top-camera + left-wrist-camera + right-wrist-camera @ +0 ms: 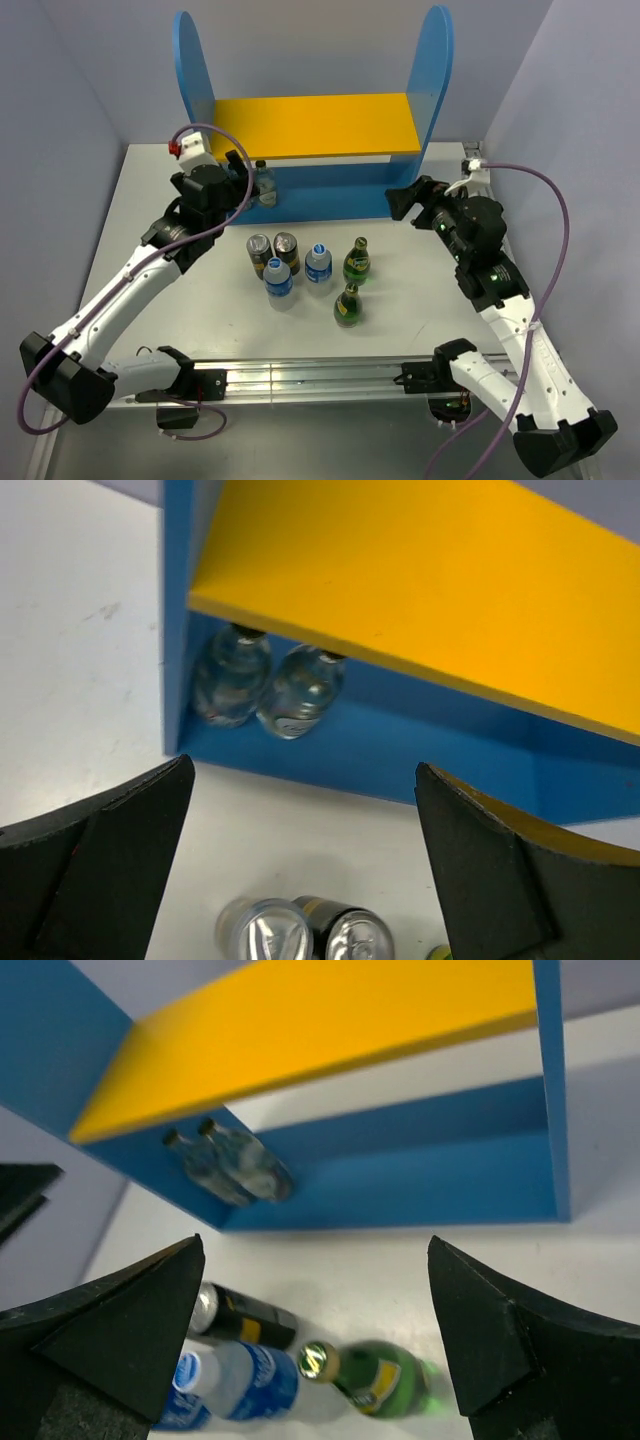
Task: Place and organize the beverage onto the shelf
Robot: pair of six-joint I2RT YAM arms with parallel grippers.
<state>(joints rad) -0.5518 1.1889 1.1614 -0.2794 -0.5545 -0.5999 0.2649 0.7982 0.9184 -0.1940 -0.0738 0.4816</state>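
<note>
I see my left gripper (302, 780) and right gripper (315, 1250) both spread wide and empty, facing the shelf (315, 125) at top centre. Two shelved water bottles (232, 675) stand at the left end of its lower tier. Two cans (272, 246), two green bottles (356, 262) and two loose water bottles (318, 263) cluster mid-frame on the table (420, 300).

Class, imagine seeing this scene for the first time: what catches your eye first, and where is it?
The shelf at the far end of the table stands out, with blue round-topped sides and a bare yellow board. Before it huddle two cans, two water bottles and two green bottles. Two clear bottles sit in its lower left corner.
</note>
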